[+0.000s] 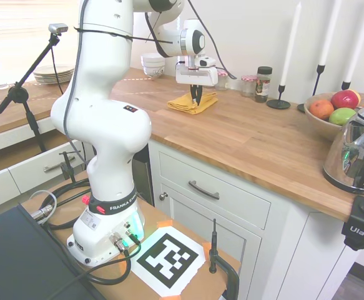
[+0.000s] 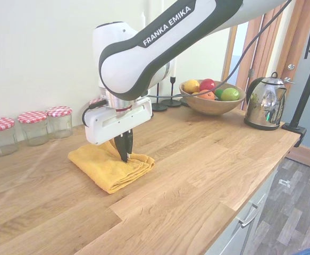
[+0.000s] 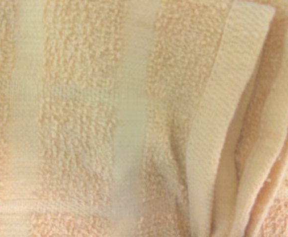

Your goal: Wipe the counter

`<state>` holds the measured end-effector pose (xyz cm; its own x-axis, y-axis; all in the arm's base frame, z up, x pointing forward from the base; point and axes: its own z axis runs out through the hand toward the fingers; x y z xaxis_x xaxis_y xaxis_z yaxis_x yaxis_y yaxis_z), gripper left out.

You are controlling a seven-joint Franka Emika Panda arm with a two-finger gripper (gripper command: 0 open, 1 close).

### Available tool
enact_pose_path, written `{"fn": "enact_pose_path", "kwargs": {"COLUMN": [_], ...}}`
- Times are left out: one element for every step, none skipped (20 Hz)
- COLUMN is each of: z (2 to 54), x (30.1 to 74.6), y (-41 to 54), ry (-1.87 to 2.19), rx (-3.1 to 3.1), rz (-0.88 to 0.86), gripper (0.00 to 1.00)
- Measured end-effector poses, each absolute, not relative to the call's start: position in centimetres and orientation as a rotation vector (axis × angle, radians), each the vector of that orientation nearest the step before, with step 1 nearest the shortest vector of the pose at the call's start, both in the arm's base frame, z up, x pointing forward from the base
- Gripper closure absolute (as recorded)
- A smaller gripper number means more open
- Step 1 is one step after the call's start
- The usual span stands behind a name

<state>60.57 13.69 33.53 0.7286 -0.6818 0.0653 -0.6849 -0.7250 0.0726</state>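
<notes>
A folded yellow towel [image 1: 188, 104] [image 2: 104, 167] lies on the long brown wooden counter [image 1: 250, 134] [image 2: 197, 159], towards the wall. My gripper [image 1: 196, 95] [image 2: 124, 152] points straight down onto the towel's middle. Its dark fingers stand close together, and a fold of cloth is bunched up against them. Towel pile and woven stripes [image 3: 134, 123] fill the wrist view, with folded layers at one side.
Four red-lidded jars [image 2: 32, 125] stand by the wall behind the towel. A fruit bowl [image 2: 210, 101], a steel kettle [image 2: 265, 101] and candlesticks [image 1: 280, 100] sit further along the counter. White bowls [image 1: 153, 64], a spice jar [image 1: 263, 83] and stacked plates [image 1: 54, 74] are also on it.
</notes>
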Motion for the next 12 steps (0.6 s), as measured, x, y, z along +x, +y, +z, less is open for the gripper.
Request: {"fn": "enact_pose_path", "kwargs": {"z": [33.5, 33.6, 33.6, 33.6, 33.7, 33.7, 33.7, 33.8, 33.8, 33.8, 33.9, 33.9], "x": [60.8, 61.1, 61.4, 61.7, 61.9, 62.0, 62.1, 62.2, 62.2, 62.1, 62.0, 61.8], "y": [12.5, 11.0, 9.5, 7.8, 6.0, 4.2, 2.5, 0.5, -1.3, -2.9, -4.4, -5.9], "ry": [-1.138, -1.155, -1.172, -1.194, -1.213, -1.233, -1.253, -1.275, -1.295, -1.312, -1.331, -1.349], "rx": [2.832, 2.828, 2.825, 2.822, 2.819, 2.816, 2.814, 2.812, 2.810, 2.809, 2.808, 2.806], "rz": [0.047, 0.043, 0.038, 0.034, 0.030, 0.025, 0.021, 0.017, 0.011, 0.006, 0.001, -0.003], "gripper": [1.00, 1.00, 1.00, 1.00, 1.00, 1.00, 1.00, 1.00, 1.00, 1.00, 1.00, 1.00]}}
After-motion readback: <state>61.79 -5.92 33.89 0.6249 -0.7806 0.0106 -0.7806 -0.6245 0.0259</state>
